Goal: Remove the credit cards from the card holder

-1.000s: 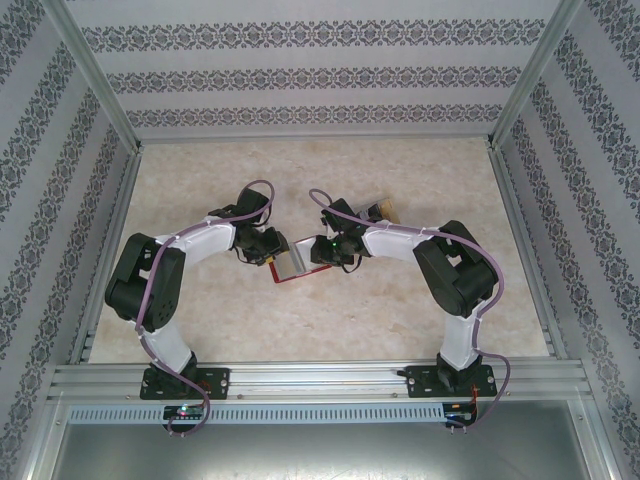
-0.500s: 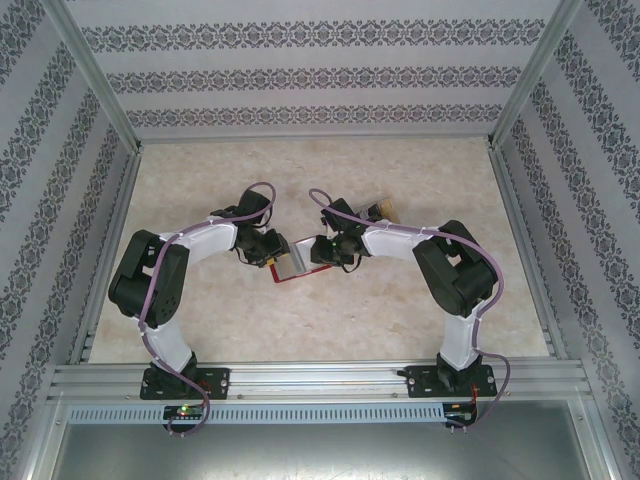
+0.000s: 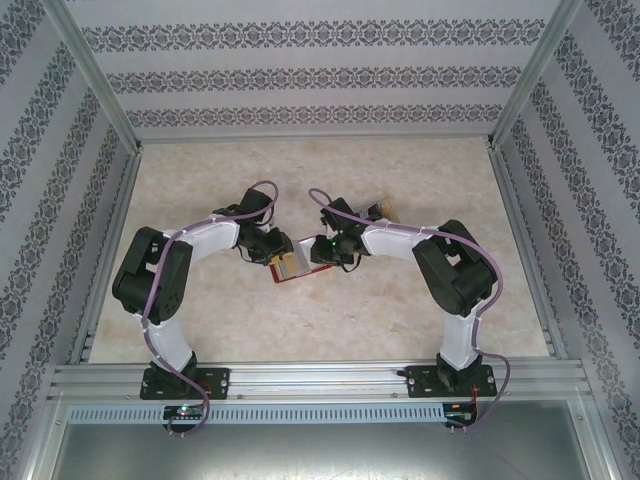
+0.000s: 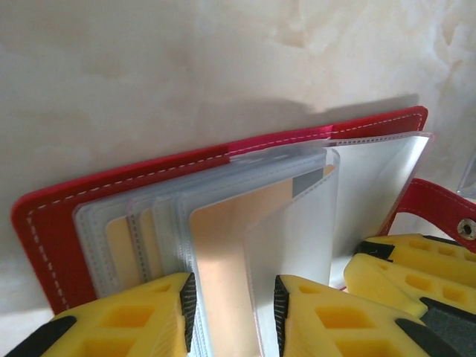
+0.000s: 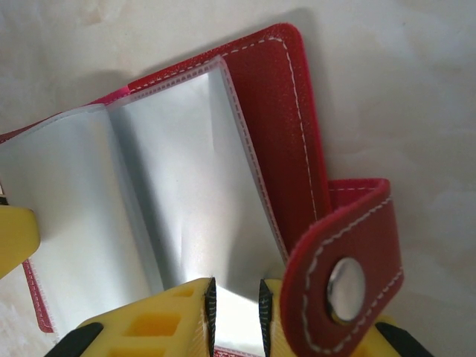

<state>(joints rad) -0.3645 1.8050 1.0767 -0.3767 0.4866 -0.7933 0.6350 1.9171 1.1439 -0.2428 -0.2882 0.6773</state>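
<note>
Marbled table (image 3: 400, 320), card holder (image 3: 290, 262) lying open at centre between the arms; left gripper (image 4: 232, 301) straddles clear sleeves (image 4: 297, 230) where tan credit cards (image 4: 230, 223) sit unextracted, whether it pinches cannot be told; right gripper (image 5: 236, 297) is part open over an empty sleeve (image 5: 171, 186); extraction judged mostly ahead.

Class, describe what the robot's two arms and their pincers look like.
The left arm and right arm have white shells, black joints and bases, and a purple cable along each. The left pincer and right pincer have yellow fingers with square recesses and black pads.
</note>
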